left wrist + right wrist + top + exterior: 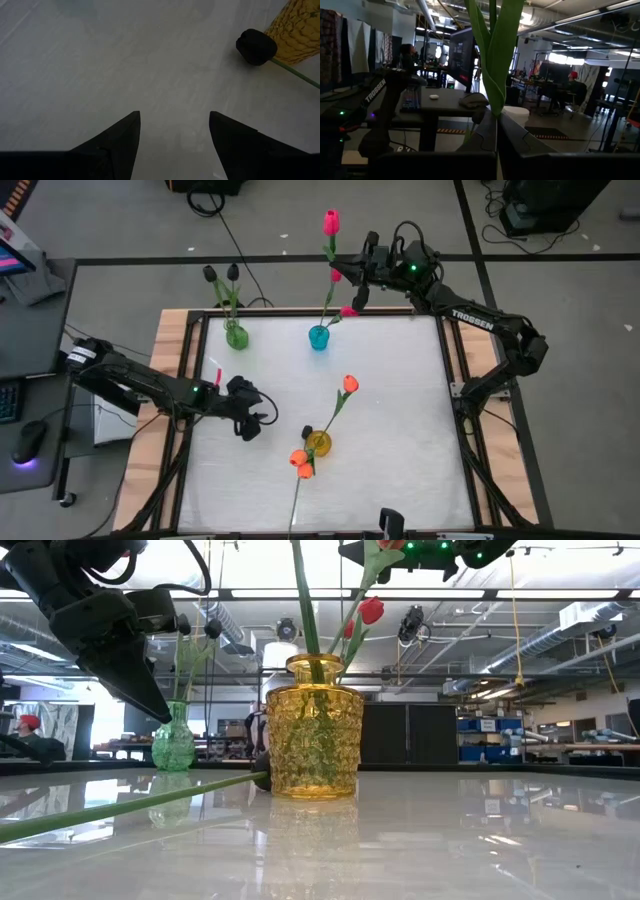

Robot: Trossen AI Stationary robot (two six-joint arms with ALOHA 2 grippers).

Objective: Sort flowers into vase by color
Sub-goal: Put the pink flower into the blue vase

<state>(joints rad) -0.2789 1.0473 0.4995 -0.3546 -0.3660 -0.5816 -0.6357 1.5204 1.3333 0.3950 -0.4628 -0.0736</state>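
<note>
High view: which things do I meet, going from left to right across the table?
Left end effector → green vase → yellow vase and blue vase, level with each other → right end effector, holding a pink flower.

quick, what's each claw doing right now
Left claw: open, empty, low over the table near the black tulip.
Right claw: shut on a pink tulip, held high past the blue vase.

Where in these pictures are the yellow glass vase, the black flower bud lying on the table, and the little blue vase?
Yellow textured glass vase point(312, 740): low view, middle of its body.
Black tulip bud point(256, 46): left wrist view, centre of the bud.
Small blue vase point(318, 338): high view, its rim.
</note>
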